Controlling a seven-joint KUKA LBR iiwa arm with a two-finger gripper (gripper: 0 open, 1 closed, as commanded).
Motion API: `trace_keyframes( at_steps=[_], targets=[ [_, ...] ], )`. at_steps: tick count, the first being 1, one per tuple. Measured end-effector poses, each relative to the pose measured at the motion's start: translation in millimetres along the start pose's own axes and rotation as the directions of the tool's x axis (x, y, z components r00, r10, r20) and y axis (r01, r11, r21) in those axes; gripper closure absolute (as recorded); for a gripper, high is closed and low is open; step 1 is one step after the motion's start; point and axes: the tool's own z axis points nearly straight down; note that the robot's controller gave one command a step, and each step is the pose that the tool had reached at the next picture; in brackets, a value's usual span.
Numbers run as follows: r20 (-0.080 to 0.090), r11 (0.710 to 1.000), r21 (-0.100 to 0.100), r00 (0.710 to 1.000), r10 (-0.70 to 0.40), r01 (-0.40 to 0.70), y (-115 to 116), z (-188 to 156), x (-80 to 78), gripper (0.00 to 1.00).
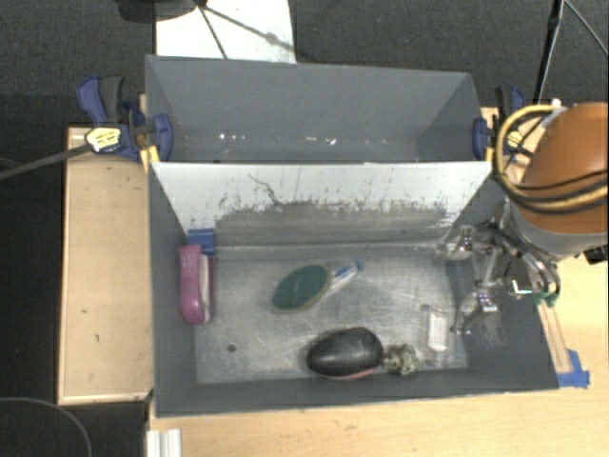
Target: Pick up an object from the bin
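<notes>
My gripper (479, 288) hangs low at the right side of the bin, close to the right wall. Just left of it and slightly nearer the front lies a small pale, clear piece (436, 330) on the bin floor. A small olive-green lump (402, 359) sits at the front, touching the right end of a black oval object (343, 351). Nothing shows in the gripper.
A dark green oval brush head with a clear, blue-tipped handle (308, 287) lies mid-bin. A pink-purple oblong object (194, 285) stands against the left wall. The arm with its orange cover and cables comes in over the right rim.
</notes>
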Motion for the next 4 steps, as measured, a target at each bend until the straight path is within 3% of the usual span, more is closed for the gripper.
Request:
trace_keyframes(
  at_steps=[1, 2, 3, 4],
  targets=[
    [0.012, 0.927, 0.006, 0.926, -0.376, 0.376, -40, 160, -1.8, 0.00],
    [0.008, 0.894, 0.001, 0.894, -0.448, 0.448, 41, 130, 6.3, 0.00],
    [0.005, 0.850, -0.001, 0.850, -0.527, 0.527, 126, 123, 16.7, 0.00],
    [0.017, 0.925, 0.006, 0.925, -0.379, 0.379, 103, 158, 6.1, 0.00]
  ],
)
